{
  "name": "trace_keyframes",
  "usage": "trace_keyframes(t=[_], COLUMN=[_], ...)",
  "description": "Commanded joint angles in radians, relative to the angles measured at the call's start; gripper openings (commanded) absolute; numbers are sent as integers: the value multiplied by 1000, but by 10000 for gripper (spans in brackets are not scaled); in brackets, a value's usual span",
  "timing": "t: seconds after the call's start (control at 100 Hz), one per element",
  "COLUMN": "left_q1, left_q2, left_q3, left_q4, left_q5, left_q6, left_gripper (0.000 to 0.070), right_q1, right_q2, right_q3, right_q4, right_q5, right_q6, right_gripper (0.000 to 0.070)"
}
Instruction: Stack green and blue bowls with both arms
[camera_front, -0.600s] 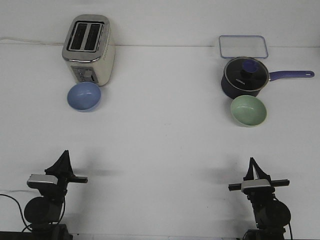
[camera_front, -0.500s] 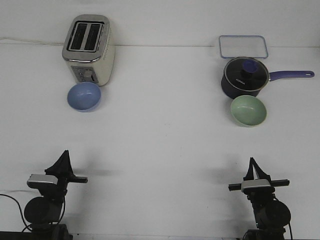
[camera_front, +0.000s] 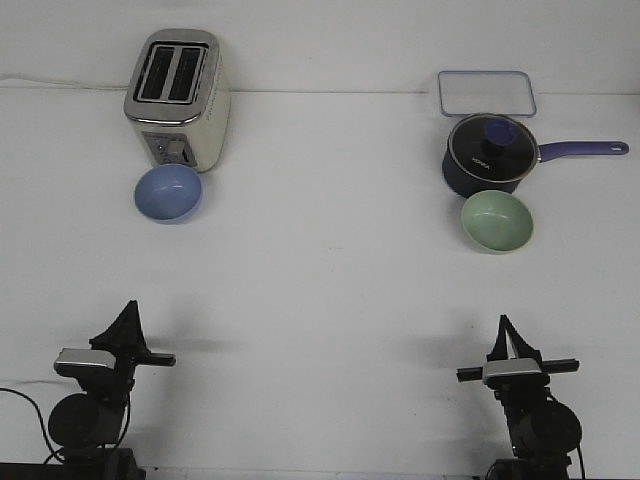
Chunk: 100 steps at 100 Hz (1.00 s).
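The blue bowl (camera_front: 168, 193) stands upright on the white table at the back left, right in front of the toaster. The green bowl (camera_front: 497, 221) stands upright at the back right, just in front of the navy saucepan. Both bowls are empty. My left gripper (camera_front: 128, 312) is low at the near left, far in front of the blue bowl. My right gripper (camera_front: 504, 327) is low at the near right, far in front of the green bowl. On each, the fingers meet in a point and hold nothing.
A cream and chrome toaster (camera_front: 178, 95) stands behind the blue bowl. A dark navy lidded saucepan (camera_front: 487, 153) has its handle pointing right. A clear rectangular container (camera_front: 485, 92) lies behind it. The white table (camera_front: 320, 280) spans the view.
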Motion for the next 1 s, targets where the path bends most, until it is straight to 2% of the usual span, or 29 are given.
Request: trace_keyframes(t=[0.0,0.08,0.2,0.37,0.46,0.54,0.68,0.8,0.92,0.96,0.99], left_q1=[-1,-1,-1,-1,-1,-1,-1,-1,-1,-1,-1], left_q2=[-1,-1,-1,-1,-1,-1,-1,-1,-1,-1,-1], left_q3=[-19,-19,-19,-19,-19,-19,-19,-19,-19,-19,-19], left_q4=[10,10,10,10,10,10,10,10,10,10,10], left_q5=[5,5,5,5,5,5,5,5,5,5,5], left_q6=[5,5,5,5,5,5,5,5,5,5,5], left_gripper=[15,15,15,15,15,15,15,15,15,15,15], right_q1=[0,0,1,1,0,-1,-1,-1,-1,-1,-1], right_q2=[-1,-1,-1,-1,-1,-1,20,119,306,373,426], right_q3=[-2,-2,-2,-2,-1,17,124,294,487,551,598], right_q4=[13,13,30,58,65,66,19,-124,-268,-307,-336], right_q5=[-1,-1,-6,-30,-24,-24,29,130,145,145,145], right_q6=[-4,-2,48,322,517,614,627,623,602,579,570], right_gripper=[4,4,4,4,4,3,2,2,5,29,87])
